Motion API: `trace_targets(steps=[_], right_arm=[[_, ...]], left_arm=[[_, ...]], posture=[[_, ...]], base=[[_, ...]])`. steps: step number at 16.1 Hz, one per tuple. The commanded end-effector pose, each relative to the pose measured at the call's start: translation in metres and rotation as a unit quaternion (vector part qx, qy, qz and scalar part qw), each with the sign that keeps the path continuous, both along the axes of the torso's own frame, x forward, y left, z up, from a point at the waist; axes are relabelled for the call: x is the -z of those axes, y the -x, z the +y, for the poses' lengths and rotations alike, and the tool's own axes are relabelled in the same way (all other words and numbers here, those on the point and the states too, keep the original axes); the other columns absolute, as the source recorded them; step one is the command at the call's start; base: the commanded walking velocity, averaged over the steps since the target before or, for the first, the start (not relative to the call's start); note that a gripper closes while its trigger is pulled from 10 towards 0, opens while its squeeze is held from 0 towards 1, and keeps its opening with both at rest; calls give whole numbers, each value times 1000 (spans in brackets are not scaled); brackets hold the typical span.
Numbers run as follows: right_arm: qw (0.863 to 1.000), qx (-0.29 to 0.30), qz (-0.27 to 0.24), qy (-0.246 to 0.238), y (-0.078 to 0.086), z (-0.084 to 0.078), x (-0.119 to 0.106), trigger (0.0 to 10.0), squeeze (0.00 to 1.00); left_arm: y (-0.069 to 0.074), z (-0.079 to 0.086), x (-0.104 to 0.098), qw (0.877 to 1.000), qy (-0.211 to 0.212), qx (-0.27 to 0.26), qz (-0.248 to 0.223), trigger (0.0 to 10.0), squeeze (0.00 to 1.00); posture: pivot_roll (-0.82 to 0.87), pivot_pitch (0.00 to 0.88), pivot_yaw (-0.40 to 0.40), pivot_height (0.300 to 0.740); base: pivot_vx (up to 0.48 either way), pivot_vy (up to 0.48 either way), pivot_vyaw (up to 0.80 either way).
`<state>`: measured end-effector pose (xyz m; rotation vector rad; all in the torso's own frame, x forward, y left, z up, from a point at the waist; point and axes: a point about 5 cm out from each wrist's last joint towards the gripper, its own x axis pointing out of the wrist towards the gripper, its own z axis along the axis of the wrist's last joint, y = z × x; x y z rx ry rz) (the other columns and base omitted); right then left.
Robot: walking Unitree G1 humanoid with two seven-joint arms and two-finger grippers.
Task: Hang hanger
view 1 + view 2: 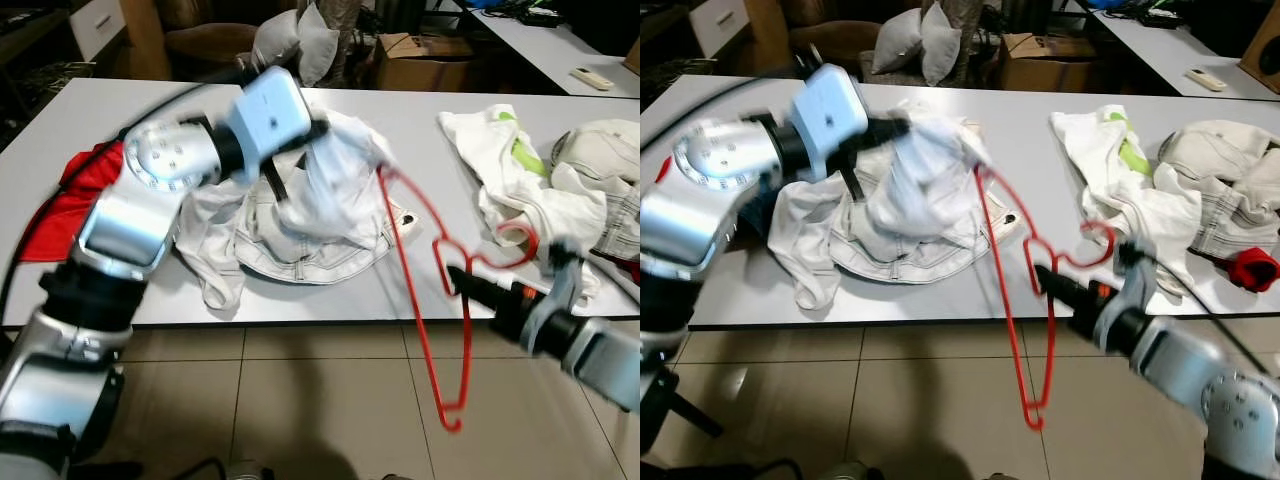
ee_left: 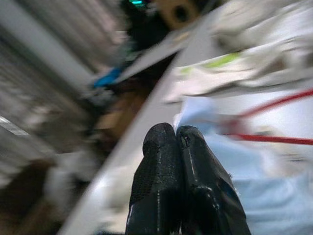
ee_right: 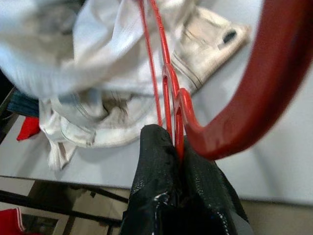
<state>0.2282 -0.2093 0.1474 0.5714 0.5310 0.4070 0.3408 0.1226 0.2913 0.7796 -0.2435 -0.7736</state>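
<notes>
A red wire hanger (image 1: 420, 290) hangs tilted over the table's front edge, one end tucked into a pale light-blue garment (image 1: 335, 180). My right gripper (image 1: 462, 280) is shut on the hanger near its hook (image 3: 176, 122). My left gripper (image 1: 290, 175) is raised over the table with its fingers (image 2: 171, 161) pressed together, and the pale garment hangs bunched from its tip. Below the garment lies a heap of white denim clothes (image 1: 290, 245).
The grey table (image 1: 420, 120) holds a red cloth (image 1: 70, 200) at the left and white and beige clothes (image 1: 540, 170) at the right. A cardboard box (image 1: 420, 60) and cushions (image 1: 300, 40) stand behind it. Tiled floor (image 1: 300, 400) lies in front.
</notes>
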Motion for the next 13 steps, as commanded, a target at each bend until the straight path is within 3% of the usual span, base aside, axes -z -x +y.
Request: trace_targets(steps=[1, 5, 7, 8, 9, 10, 12, 13], right_arm=[[1000, -4, 2, 0, 3, 2, -2, 10000, 0], [1000, -3, -18, -12, -1, 8, -10, 10000, 0], [996, -26, -73, -50, -3, 22, -28, 10000, 0], [994, -35, -82, -60, -2, 26, -32, 10000, 0], [993, -50, -86, -67, 2, 32, -32, 10000, 0], [992, -55, -86, -70, 3, 34, -32, 10000, 0], [989, -76, -95, -79, 6, 41, -34, 10000, 0], [989, -78, -96, -80, 6, 42, -34, 10000, 0]], left_arm=[[-4, 7, -15, 998, -5, -27, -48, 0, 0], [-18, 22, -51, 976, -16, -113, -183, 0, 0], [-19, 26, -76, 962, 0, -121, -246, 0, 0], [-19, 23, -77, 968, 3, -98, -230, 0, 0], [-19, 13, -60, 983, -6, -53, -174, 0, 0], [-18, 9, -54, 986, -8, -38, -160, 0, 0], [-9, -10, -22, 994, -19, 38, -98, 0, 0], [-7, -12, -20, 994, -21, 49, -92, 0, 0]], posture=[[-103, 0, -23, 740], [-101, 0, -14, 740], [-97, 0, -13, 740], [-97, 0, -13, 740], [-91, 0, -9, 740], [-94, 0, -5, 740], [-92, 0, -5, 740], [-92, 0, -5, 740]], base=[[0, 0, 0], [0, 0, 0], [0, 0, 0], [0, 0, 0], [0, 0, 0], [0, 0, 0], [0, 0, 0], [0, 0, 0]])
